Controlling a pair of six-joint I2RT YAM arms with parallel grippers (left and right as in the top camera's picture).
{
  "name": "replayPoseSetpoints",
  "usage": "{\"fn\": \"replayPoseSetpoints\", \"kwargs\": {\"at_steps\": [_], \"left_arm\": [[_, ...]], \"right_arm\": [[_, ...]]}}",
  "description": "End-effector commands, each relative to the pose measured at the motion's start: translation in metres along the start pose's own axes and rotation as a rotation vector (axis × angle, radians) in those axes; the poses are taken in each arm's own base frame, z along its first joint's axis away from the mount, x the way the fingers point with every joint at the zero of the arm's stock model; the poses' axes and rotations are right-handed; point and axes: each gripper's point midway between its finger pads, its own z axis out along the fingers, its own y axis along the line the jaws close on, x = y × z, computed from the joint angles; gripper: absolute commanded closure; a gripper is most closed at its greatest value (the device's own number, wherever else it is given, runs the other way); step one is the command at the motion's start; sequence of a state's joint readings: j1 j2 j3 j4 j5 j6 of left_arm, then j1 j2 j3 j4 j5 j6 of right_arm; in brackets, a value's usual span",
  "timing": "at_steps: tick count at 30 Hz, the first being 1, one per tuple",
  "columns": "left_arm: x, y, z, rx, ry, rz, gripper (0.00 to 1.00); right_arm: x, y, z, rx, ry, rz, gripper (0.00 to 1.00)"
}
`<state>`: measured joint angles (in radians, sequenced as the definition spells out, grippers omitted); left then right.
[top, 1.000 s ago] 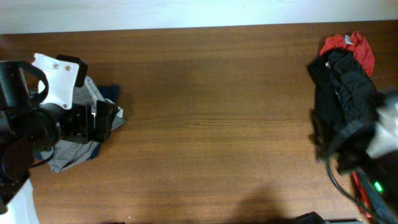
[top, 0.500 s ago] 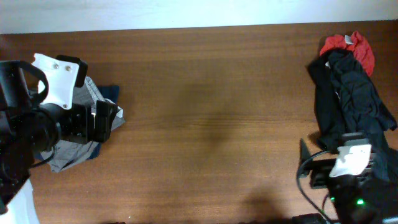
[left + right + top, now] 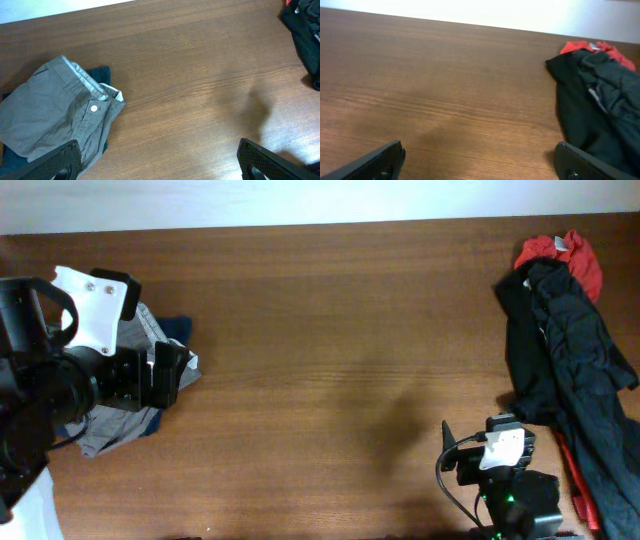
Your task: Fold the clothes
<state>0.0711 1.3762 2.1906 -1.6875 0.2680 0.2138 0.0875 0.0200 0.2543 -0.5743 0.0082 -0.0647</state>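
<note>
The grey shorts (image 3: pixel 50 110) lie folded at the table's left, with the buttoned waistband and white label showing, on top of a navy garment (image 3: pixel 102 75). In the overhead view the shorts (image 3: pixel 120 425) are mostly hidden under my left arm. My left gripper (image 3: pixel 160 167) is open and empty, hovering over the shorts' right edge (image 3: pixel 172 375). A pile of black clothes (image 3: pixel 560 340) with a red garment (image 3: pixel 560 252) lies at the far right. My right gripper (image 3: pixel 480 162) is open and empty, low over bare wood to the left of that pile (image 3: pixel 487 442).
The wooden table (image 3: pixel 330 330) spreads between the two piles. The black pile (image 3: pixel 590 100) and red garment (image 3: pixel 585 47) lie to the back right of my right gripper. A red strip (image 3: pixel 580 490) shows under the black cloth near the front right edge.
My right arm has pulled away from over the black pile, moving left and toward the front edge. The left arm and the clothes have not moved.
</note>
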Motion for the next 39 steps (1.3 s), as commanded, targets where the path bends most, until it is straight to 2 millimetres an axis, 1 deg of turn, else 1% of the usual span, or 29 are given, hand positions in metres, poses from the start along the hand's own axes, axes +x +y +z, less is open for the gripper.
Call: {"fn": "replayPoseSetpoints", "kwargs": {"at_steps": [1,3,7,8,37,39], "left_arm": [[0.001,-0.001,-0.003,-0.004,-0.007,0.018,0.01],[0.001,-0.001,-0.003,-0.004,-0.007,0.018,0.01],[0.001,-0.001,-0.003,-0.004,-0.007,0.018,0.01],[0.001,-0.001,-0.003,-0.004,-0.007,0.018,0.01],[0.001,-0.001,-0.003,-0.005,-0.007,0.018,0.01],[0.001,-0.001,-0.006,-0.011,-0.015,0.024,0.01]], "right_arm": [[0.008,0.006,0.006,-0.033,-0.005,-0.005,0.01],[0.013,0.008,0.009,-0.044,0.001,-0.005,0.01],[0.032,0.011,0.017,-0.055,0.046,-0.004,0.01],[0.033,0.011,0.017,-0.055,0.049,-0.005,0.01],[0.034,0.011,0.017,-0.054,0.052,-0.004,0.01],[0.034,0.011,0.017,-0.054,0.052,-0.004,0.01]]}}
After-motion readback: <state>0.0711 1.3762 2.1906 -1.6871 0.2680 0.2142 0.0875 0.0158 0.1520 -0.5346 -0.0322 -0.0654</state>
